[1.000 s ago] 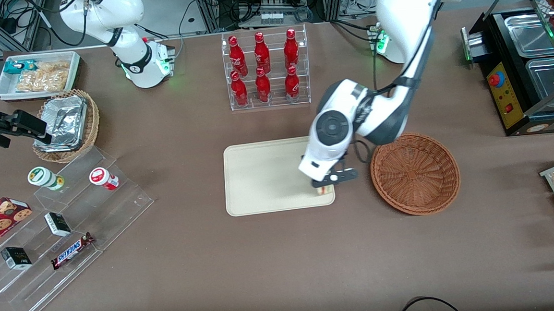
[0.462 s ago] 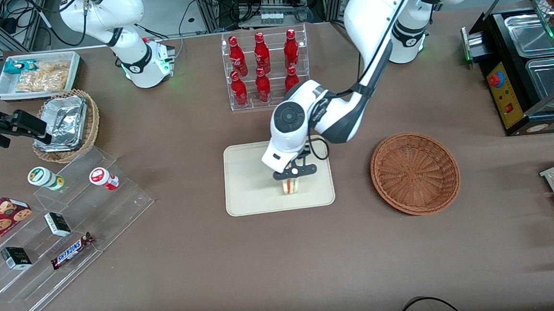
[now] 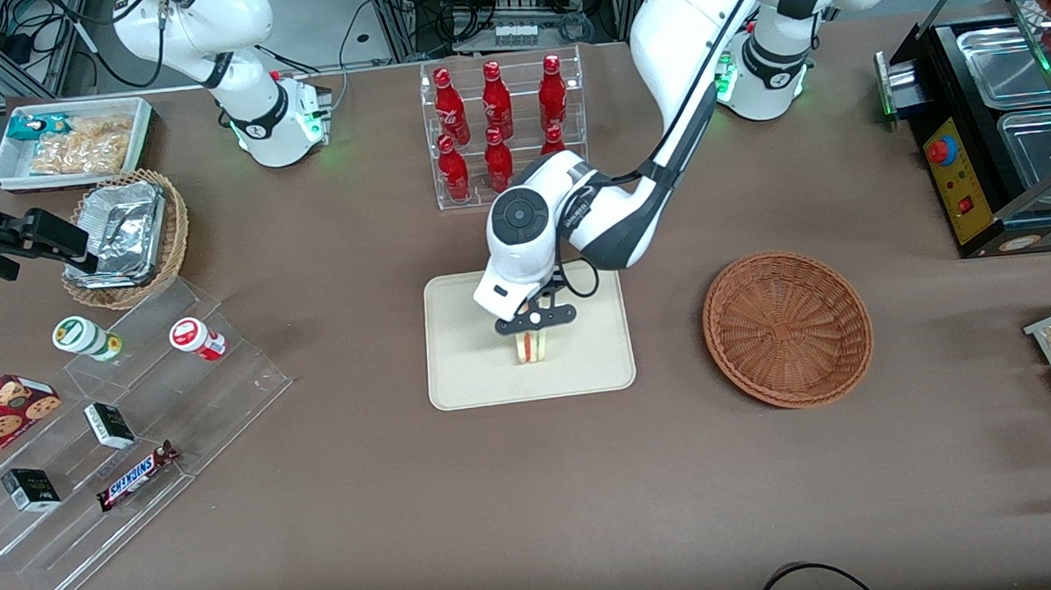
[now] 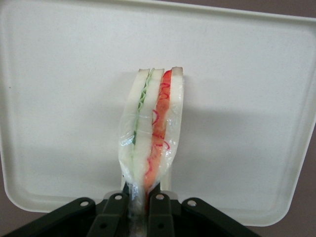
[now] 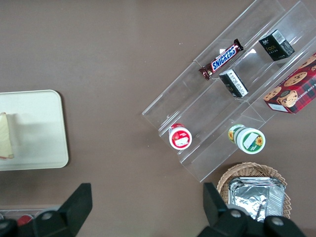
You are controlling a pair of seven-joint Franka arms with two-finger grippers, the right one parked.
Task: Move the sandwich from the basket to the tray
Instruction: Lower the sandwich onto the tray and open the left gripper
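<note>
The brown table [image 3: 537, 477] carried the cream tray [image 3: 466, 372] near its middle, with the emptied reddish wicker basket [image 3: 788, 329] at about three o'clock from it, toward the working arm's end. Over the tray's middle the left gripper [image 3: 533, 320] hung with its fingers [image 4: 159, 210] clamped together on one tip of the wrapped sandwich [image 4: 150, 133]. The wedge's long axis ran straight out from the fingers toward twelve o'clock at the wrist, cut edge showing, and whether it touched the tray I couldn't tell, so lowering and letting go looked like what remained.
</note>
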